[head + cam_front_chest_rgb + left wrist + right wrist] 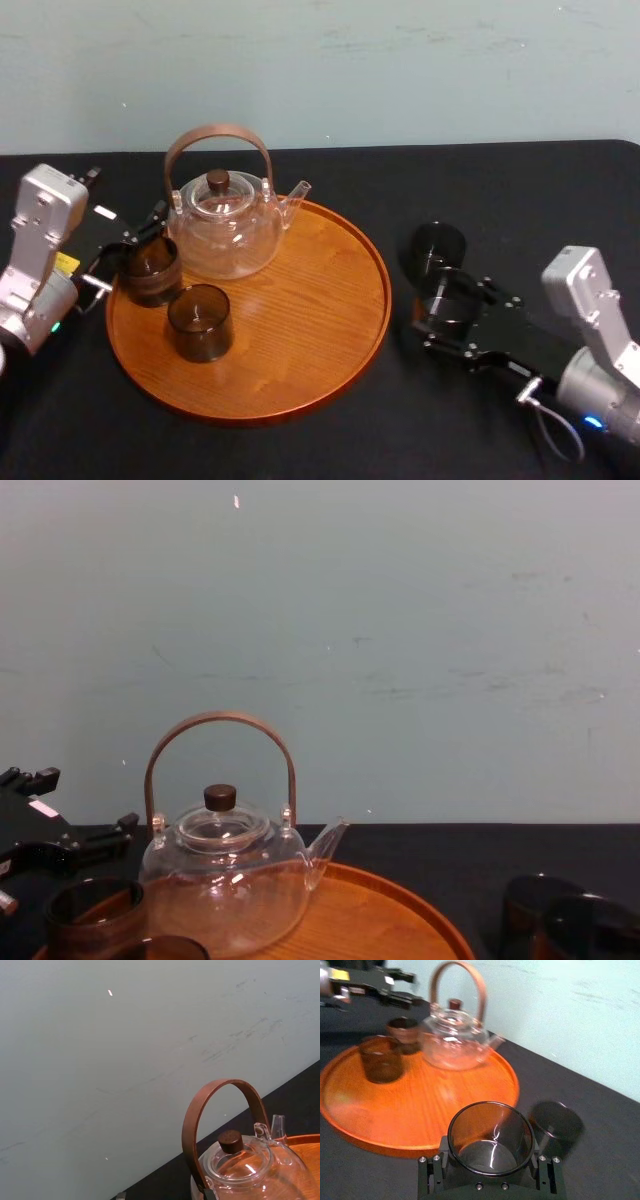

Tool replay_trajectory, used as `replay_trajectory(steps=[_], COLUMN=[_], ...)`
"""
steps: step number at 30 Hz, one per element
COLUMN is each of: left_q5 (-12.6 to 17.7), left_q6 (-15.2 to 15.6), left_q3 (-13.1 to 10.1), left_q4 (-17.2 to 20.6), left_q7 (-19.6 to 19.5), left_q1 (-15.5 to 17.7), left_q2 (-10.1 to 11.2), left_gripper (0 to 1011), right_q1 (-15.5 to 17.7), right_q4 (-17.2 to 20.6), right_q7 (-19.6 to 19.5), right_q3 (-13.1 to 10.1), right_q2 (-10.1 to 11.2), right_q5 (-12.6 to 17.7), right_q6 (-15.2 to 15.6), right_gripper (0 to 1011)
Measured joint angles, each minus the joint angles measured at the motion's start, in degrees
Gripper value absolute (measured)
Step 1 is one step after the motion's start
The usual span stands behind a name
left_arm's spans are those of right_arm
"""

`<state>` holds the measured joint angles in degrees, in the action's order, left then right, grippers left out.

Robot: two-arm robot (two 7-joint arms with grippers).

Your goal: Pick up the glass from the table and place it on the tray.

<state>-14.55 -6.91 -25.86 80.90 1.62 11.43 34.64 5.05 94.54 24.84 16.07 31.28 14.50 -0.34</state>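
Note:
A dark glass (452, 300) (491, 1135) sits between the fingers of my right gripper (450, 308) (491, 1152), which is shut on it just right of the tray. I cannot tell whether the glass rests on the black table (520, 190) or is lifted off it. The round orange-brown tray (320, 320) (420, 1105) lies at centre left. My left gripper (130, 250) stands open at the tray's left edge, above and beside another dark glass (152, 270).
The tray bears a glass teapot (225, 225) (225, 880) with a brown hoop handle, and a second dark glass (200, 322) near its front left. One more dark glass (438, 248) stands on the table just beyond the held one. The tray's right half is bare.

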Motion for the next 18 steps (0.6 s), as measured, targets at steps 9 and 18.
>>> replay_trajectory(steps=[9, 18], left_q5=[0.0, 0.0], left_q6=[0.0, 0.0], left_q3=[0.0, 0.0], left_q4=[0.0, 0.0], left_q7=[0.0, 0.0], left_q1=[0.0, 0.0], left_q2=[0.0, 0.0], left_gripper=[1001, 1001], right_q1=[-2.8, -6.7], right_q4=[1.6, -0.9], right_q7=[0.9, 1.2], right_q3=[4.8, 9.0], right_q2=[-2.0, -5.5], right_q5=[-2.6, -4.5], right_q6=[1.5, 2.5], right_gripper=[908, 908])
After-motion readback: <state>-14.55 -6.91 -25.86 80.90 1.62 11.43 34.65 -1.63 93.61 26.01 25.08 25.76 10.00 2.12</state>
